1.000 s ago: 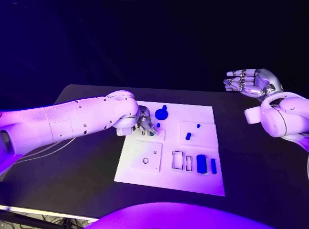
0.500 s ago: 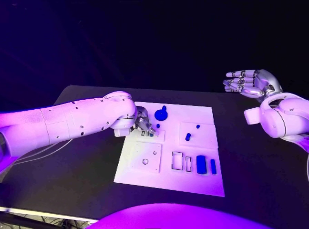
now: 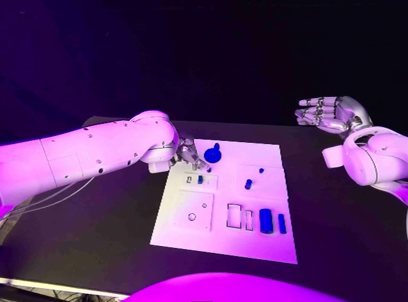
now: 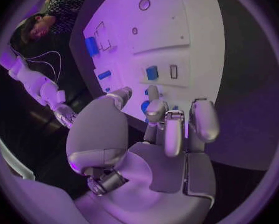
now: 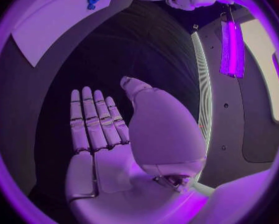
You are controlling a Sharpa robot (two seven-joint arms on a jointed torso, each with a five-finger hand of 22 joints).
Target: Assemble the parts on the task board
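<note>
Left hand hovers over the task board's far left corner, fingers loosely apart and gripping nothing, likely lining up on a blue part; right hand idles off-board, fingers apart, empty

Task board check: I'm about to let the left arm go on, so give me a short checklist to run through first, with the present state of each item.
1. Left robot hand free of parts: ok, the left wrist view shows its fingers holding nothing.
2. Left robot hand above the task board: ok, at its far left corner.
3. Right robot hand out of the way: ok, open and raised off to the board's right.
4. Small blue part near the left robot hand seated: cannot tell.
5. Round blue part unobstructed: ok, just beside the fingers.
</note>
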